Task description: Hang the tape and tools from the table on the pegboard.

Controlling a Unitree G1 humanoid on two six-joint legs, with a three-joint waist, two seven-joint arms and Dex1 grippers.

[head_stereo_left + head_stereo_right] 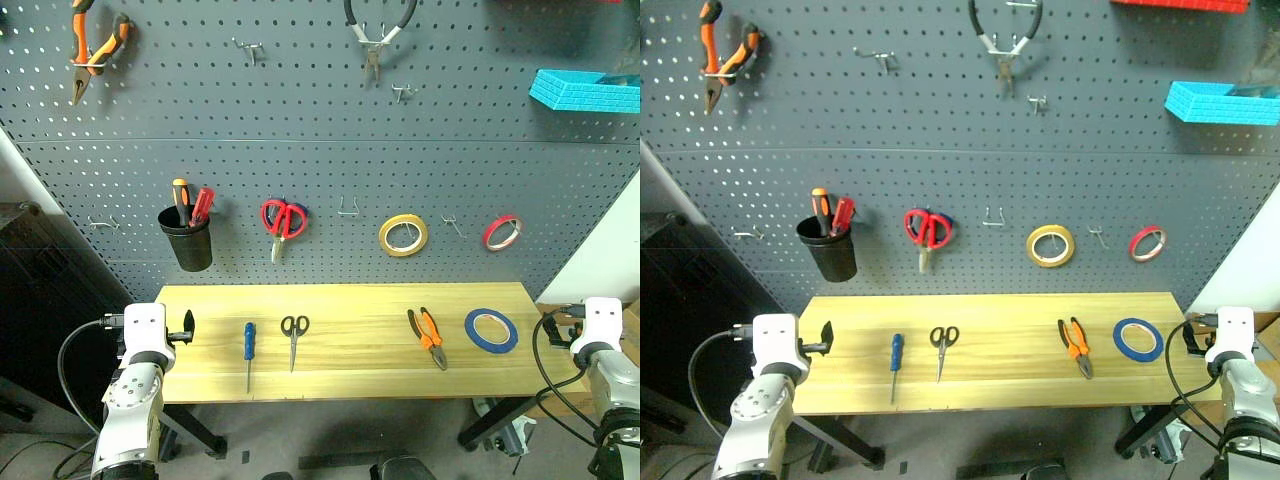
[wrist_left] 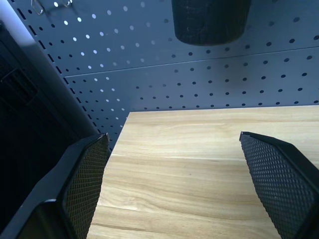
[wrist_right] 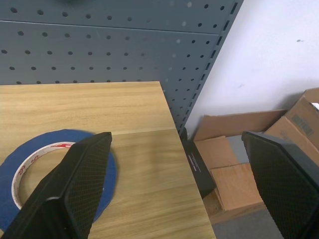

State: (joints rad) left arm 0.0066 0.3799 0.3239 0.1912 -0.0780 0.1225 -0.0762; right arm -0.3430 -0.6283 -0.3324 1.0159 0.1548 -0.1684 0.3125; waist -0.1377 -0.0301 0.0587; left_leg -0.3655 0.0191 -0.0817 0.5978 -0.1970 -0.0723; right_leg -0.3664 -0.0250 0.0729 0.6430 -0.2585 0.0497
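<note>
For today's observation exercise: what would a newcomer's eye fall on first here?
Four things in a row on the table: screwdriver, black scissors, pliers and blue tape. Behind, the pegboard holds yellow tape, red tape and red scissors.

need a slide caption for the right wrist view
Open right end effector poised over the table corner, blue tape lying flat beside one finger, pegboard behind.

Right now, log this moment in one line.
stage: not started | on table: screwdriver, scissors, pliers, blue tape | left hand: open, empty | right hand: open, beside blue tape
</note>
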